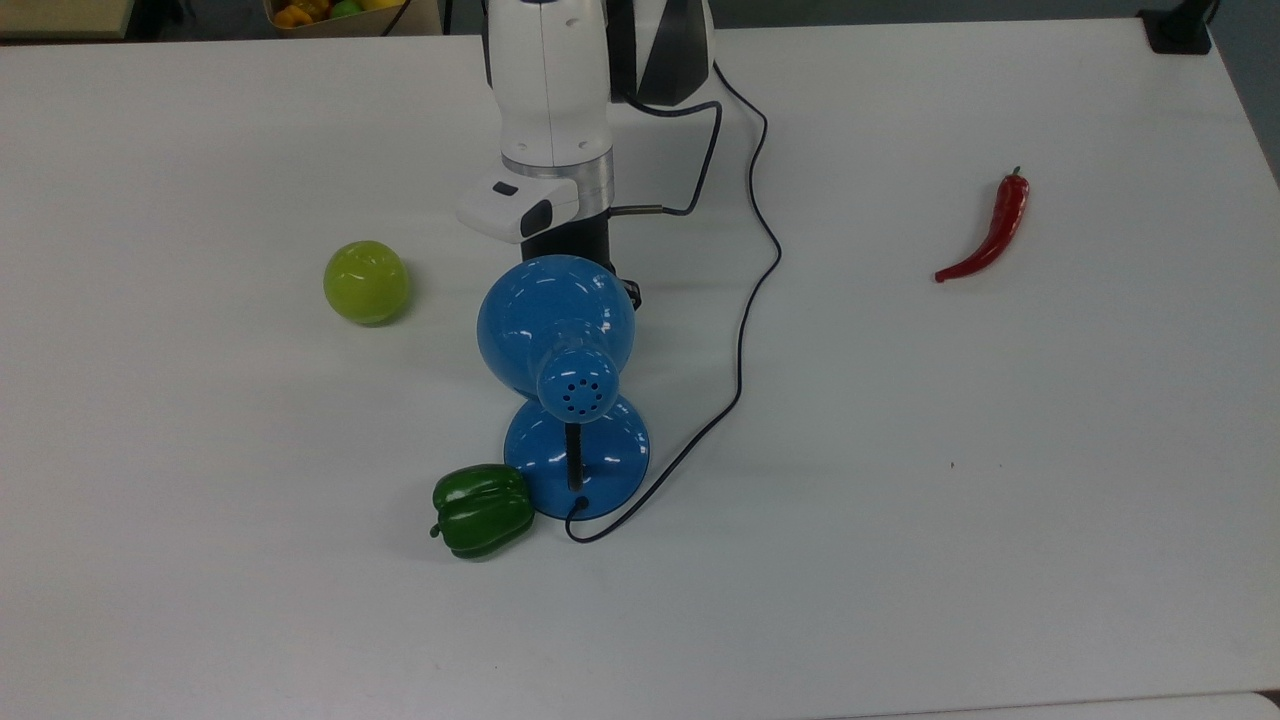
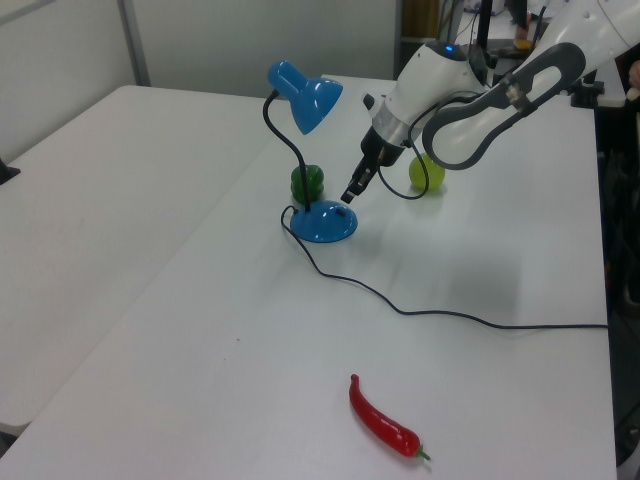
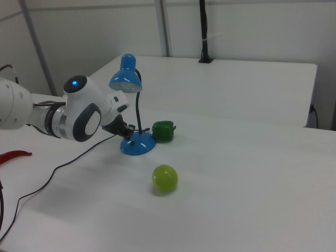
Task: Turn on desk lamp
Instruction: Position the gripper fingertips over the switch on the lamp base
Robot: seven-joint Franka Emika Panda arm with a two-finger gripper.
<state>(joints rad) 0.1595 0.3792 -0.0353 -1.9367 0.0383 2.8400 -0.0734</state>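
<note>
Glossy blue metal desk lamp (image 2: 306,150) stands centre frame in the left view, its round base on the white table (image 2: 480,280). The white arm slants down, gripper (image 2: 350,192) just above that base; finger spread, cannot tell.

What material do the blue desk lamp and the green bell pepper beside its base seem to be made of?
The desk lamp: probably painted metal with a glossy finish, since the dome shade and round base carry sharp white highlights; its neck looks like black flexible tubing. The green bell pepper: likely plastic, a toy, judging by its even colour and hard shine, though the look leaves this open.
</note>
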